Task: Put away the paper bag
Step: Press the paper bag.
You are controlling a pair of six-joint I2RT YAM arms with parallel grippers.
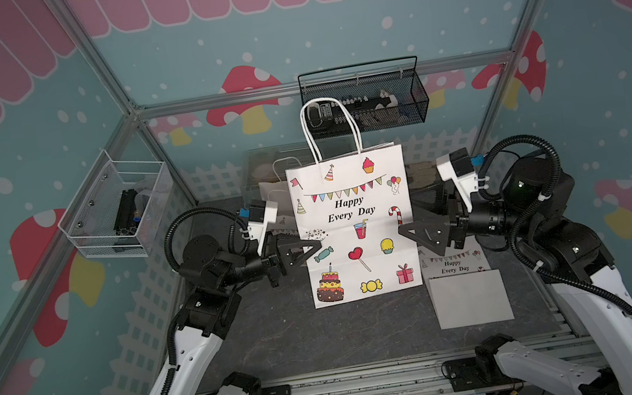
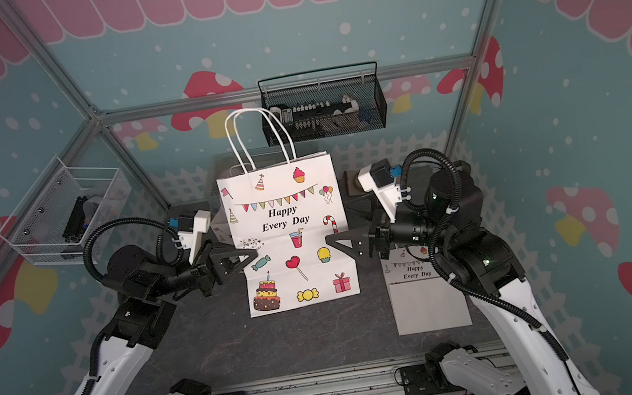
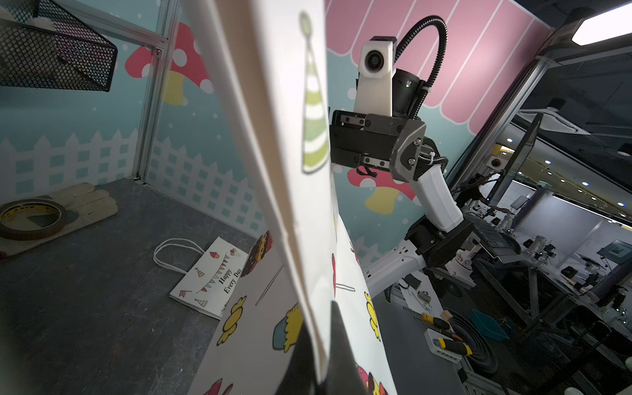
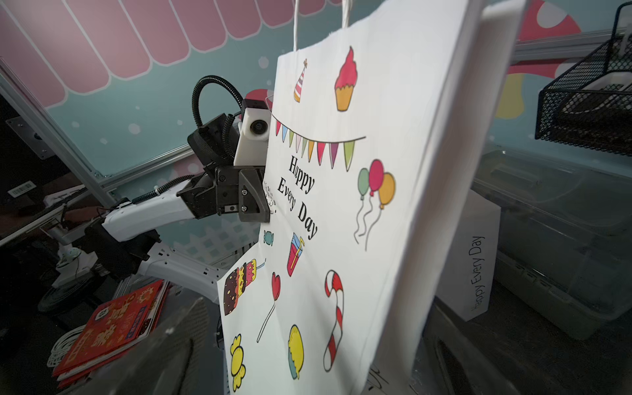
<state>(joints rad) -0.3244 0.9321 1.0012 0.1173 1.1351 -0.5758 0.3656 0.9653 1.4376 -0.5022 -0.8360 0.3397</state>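
Observation:
A white paper bag (image 1: 354,226) (image 2: 289,231) printed with "Happy Every Day" and party pictures is held upright above mid-table, folded flat, handles up. My left gripper (image 1: 314,245) (image 2: 251,254) is shut on the bag's left edge; in the left wrist view the black fingers (image 3: 337,342) pinch the folded paper (image 3: 307,205) at the gripper (image 3: 321,342). My right gripper (image 1: 403,232) (image 2: 331,240) is open at the bag's right edge. In the right wrist view the gripper (image 4: 314,352) stands with its jaws wide apart either side of the bag (image 4: 342,205).
A second printed bag (image 1: 458,266) lies flat at the right under a grey sheet (image 1: 471,298). Another flat bag (image 3: 208,273) lies behind. A clear bin (image 4: 564,222) stands at the back, a black mesh basket (image 1: 365,99) hangs on the rear wall, and a white wire basket (image 1: 118,209) hangs at the left.

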